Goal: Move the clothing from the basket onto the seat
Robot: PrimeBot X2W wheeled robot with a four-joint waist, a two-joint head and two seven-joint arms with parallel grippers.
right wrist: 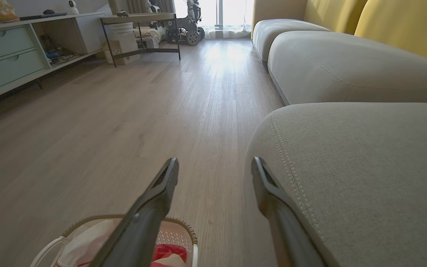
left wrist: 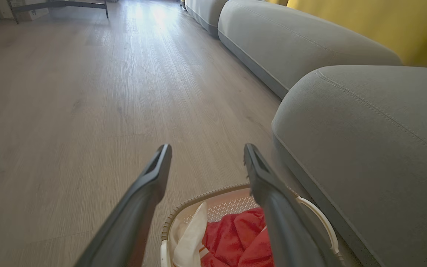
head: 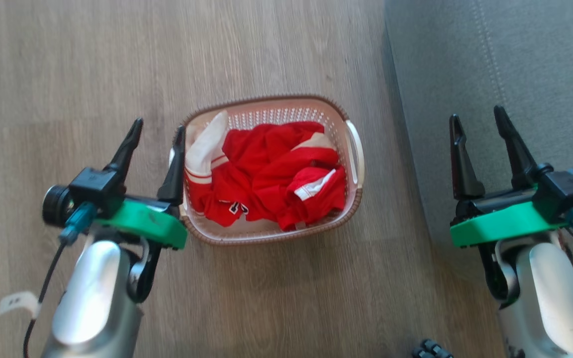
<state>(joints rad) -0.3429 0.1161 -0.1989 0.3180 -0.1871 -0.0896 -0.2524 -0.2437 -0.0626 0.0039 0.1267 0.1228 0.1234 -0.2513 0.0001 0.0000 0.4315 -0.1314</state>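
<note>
Both the left gripper [head: 159,125] and right gripper [head: 477,114] stand wide and empty, so best lower the left one onto the red clothing [head: 271,169] heaped in the basket [head: 266,99] beside the seat [head: 515,74], pinching a thick central fold.

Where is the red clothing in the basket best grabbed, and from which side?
Likely the raised crumpled folds at the middle of the clothing, coming down from above: the basket walls block side approaches, and bunched ridges give the open left claw something to pinch.
</note>
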